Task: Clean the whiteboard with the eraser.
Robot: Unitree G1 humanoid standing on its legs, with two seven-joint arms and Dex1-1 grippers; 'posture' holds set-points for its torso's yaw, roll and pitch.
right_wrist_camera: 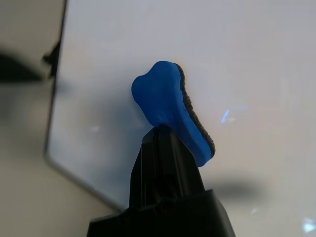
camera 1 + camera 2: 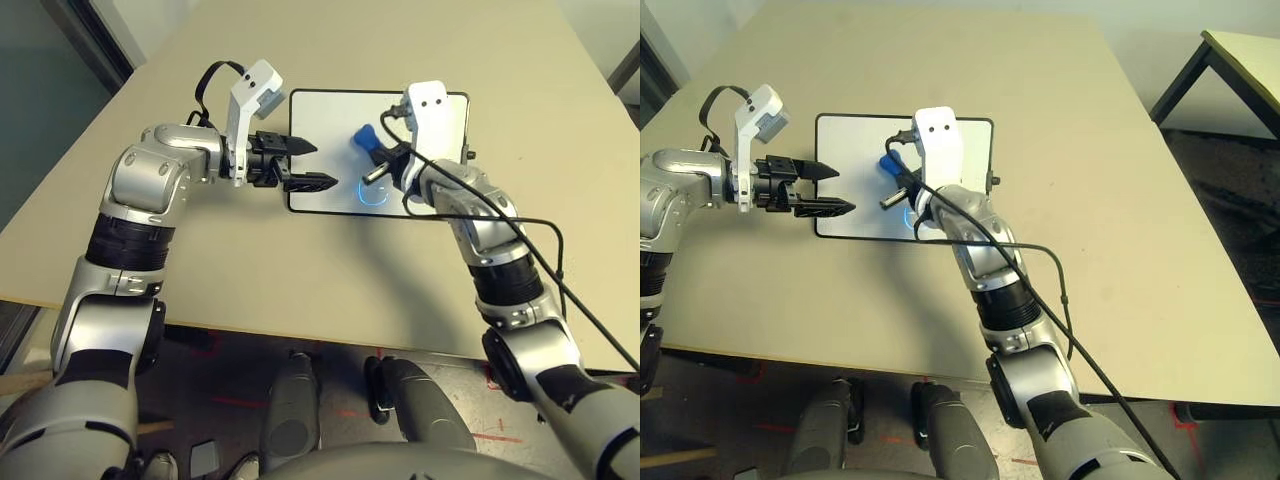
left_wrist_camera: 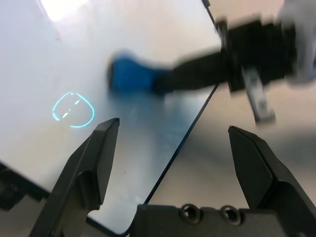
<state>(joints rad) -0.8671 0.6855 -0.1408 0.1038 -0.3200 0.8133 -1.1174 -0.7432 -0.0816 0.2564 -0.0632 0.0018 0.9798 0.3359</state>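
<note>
- Right end effector: clenched on the eraser, gripping it at one end. The blue block projects past the fingertips, its dark felt face turned to one side.
- Eraser position: held over the middle of the whiteboard. The wrist view shows it above the white surface; whether the felt touches the board cannot be told.
- Left end effector: released, its two black fingers spread wide with nothing between them. It points across the board's left short edge, one finger over the white surface and the other near the frame at the near-left corner.
- Whiteboard: lies flat on the worktop, long sides running left to right, thin black frame all round. A small black knob shows on its right short side.
- Marking: a small light-blue drawn loop with short strokes inside sits on the board near its near edge, just beside the right wrist. The eraser is apart from it, farther up the board.
- Right arm: a black cable runs from the wrist camera down along the forearm and off the near-right side.
- Worktop: pale beige, with the board lying toward its far half.
</note>
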